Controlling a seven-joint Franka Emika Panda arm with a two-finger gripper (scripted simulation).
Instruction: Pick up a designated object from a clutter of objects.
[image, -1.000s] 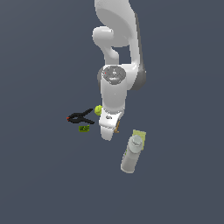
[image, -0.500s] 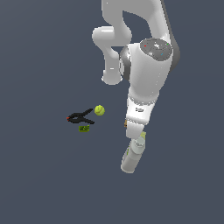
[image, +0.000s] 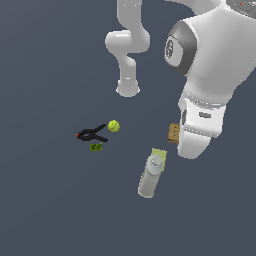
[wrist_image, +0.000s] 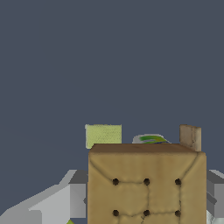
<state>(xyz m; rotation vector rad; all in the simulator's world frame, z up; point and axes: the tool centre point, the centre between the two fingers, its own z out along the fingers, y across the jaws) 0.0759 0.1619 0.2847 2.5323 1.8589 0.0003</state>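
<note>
Looks like the gripper (wrist_image: 146, 205) has its 2 fingers clenched on the tan block (wrist_image: 146, 183), held up beside the grey bottle (image: 151, 173), so I'd just lift straight and slow, no twisting.

Arm over a dark floor with scattered clutter

The grey bottle (image: 151, 174) lay tilted on the floor, its white cap uppermost in the picture. Just beyond that cap, the tan block (image: 174, 133) showed at the edge of the white arm (image: 207, 90), whose bulk hid the fingers. Well apart from the bottle, toward the exterior view's left, the yellow-green ball (image: 113, 126) sat beside the black clamp (image: 92, 134), with the small green piece (image: 96, 147) just beside the clamp.
</note>
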